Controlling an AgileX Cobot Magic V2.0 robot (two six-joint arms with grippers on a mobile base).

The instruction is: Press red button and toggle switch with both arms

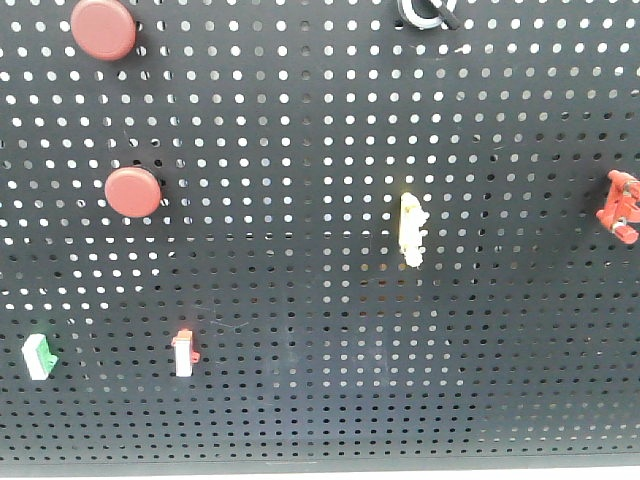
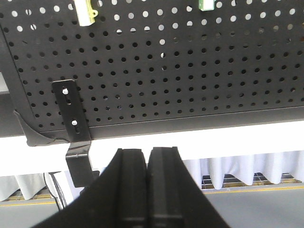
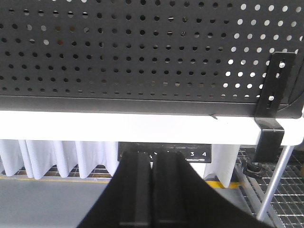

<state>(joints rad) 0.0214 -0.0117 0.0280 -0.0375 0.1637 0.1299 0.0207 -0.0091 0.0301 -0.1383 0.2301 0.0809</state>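
Observation:
In the front view a black pegboard (image 1: 320,300) carries two round red buttons, one at mid-left (image 1: 133,191) and one at the top left (image 1: 103,28). Three small switches stick out of it: green-white (image 1: 38,357), red-white (image 1: 185,352) and pale yellow (image 1: 411,228). Which of them is the toggle switch I cannot tell. No arm shows in that view. My left gripper (image 2: 147,154) is shut on nothing below the board's lower edge (image 2: 190,121). My right gripper (image 3: 152,156) is likewise shut and empty below the board (image 3: 142,57).
A red clamp-like part (image 1: 620,207) sits at the board's right edge and a black ring (image 1: 425,12) at the top. Black mounting brackets (image 2: 71,111) (image 3: 271,95) hang at the board's lower corners. White curtains (image 3: 57,159) and a grey floor (image 3: 42,204) lie beneath.

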